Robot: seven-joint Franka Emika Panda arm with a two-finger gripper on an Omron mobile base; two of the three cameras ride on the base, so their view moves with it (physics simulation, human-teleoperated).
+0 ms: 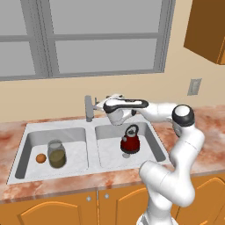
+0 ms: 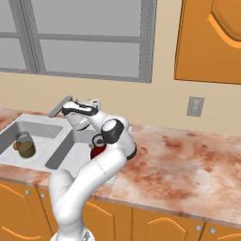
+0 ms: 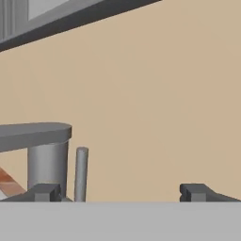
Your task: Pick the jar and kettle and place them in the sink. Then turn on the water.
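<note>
Looking along the gripper (image 3: 120, 192), I see its jaws spread wide and empty, just beside the grey faucet (image 1: 89, 108). The jar (image 1: 56, 154) stands in the left basin of the sink (image 1: 90, 173); the kettle (image 1: 130, 140) sits in the right basin.

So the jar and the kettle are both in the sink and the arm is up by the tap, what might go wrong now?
1. The open gripper has the thin grey faucet lever just inside one finger; it may slip past rather than push it.
2. The squat dark-red kettle sits right under the forearm, so a low swing might knock it.
</note>
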